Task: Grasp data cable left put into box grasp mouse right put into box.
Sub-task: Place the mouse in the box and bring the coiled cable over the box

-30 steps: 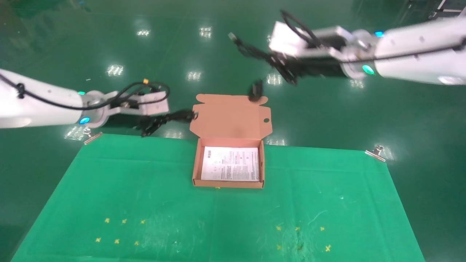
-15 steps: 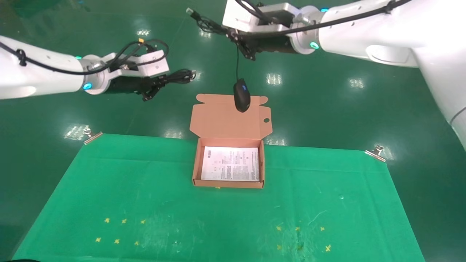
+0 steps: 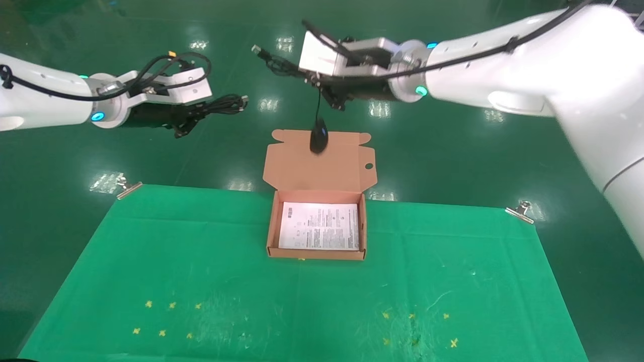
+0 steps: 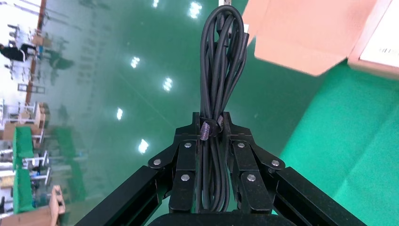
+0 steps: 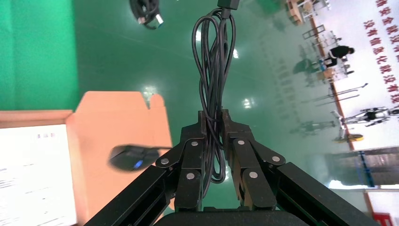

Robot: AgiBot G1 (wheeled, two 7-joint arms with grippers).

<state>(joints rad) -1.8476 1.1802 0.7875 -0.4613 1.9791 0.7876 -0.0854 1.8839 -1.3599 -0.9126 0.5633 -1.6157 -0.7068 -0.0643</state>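
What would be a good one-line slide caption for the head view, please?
Left hand holds the data cable; right hand dangles the mouse by its cord above the open box.

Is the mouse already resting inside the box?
No, the mouse dangles by its cord from the right gripper, in front of the box's raised lid.

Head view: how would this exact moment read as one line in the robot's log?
left gripper: shut on cable, left of box | right gripper: shut on cord, mouse dangling before flap | box: open, only sheet inside
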